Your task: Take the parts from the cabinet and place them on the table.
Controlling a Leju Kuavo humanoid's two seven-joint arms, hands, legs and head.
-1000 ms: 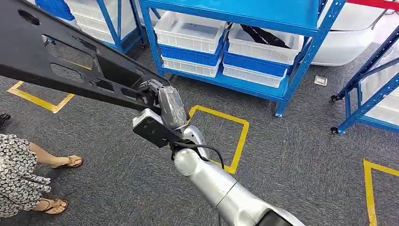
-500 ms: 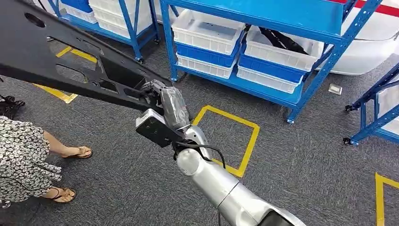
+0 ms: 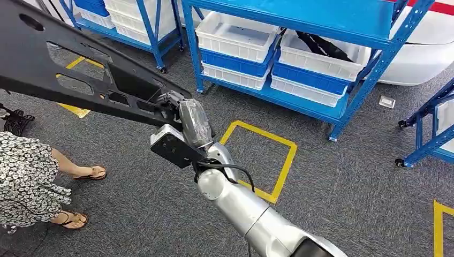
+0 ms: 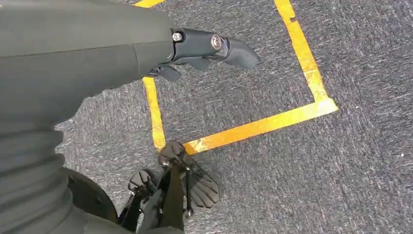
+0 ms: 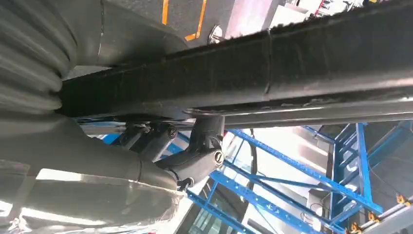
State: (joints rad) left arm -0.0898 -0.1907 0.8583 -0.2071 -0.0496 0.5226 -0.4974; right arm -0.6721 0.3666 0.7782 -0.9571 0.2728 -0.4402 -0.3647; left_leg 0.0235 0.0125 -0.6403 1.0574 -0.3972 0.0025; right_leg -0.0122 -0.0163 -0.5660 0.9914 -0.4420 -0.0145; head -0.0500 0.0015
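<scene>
A long black plastic part with several cut-outs stretches from the upper left of the head view to its middle. My right hand grips the part's near end, with the silver arm rising from the lower edge. In the right wrist view the part runs across as a dark bar, and the dark fingers curl around its edge from beneath. My left hand hangs over the grey carpet, holding nothing, its fingers loosely apart.
A blue cabinet rack with white and blue bins stands ahead. More blue racks stand at the back left and far right. A person in a patterned dress and sandals stands at the left. Yellow tape marks the floor.
The whole picture has shifted: racks and floor tape slid right and slightly down, so the camera has turned. My right hand still grips the black part the same way.
</scene>
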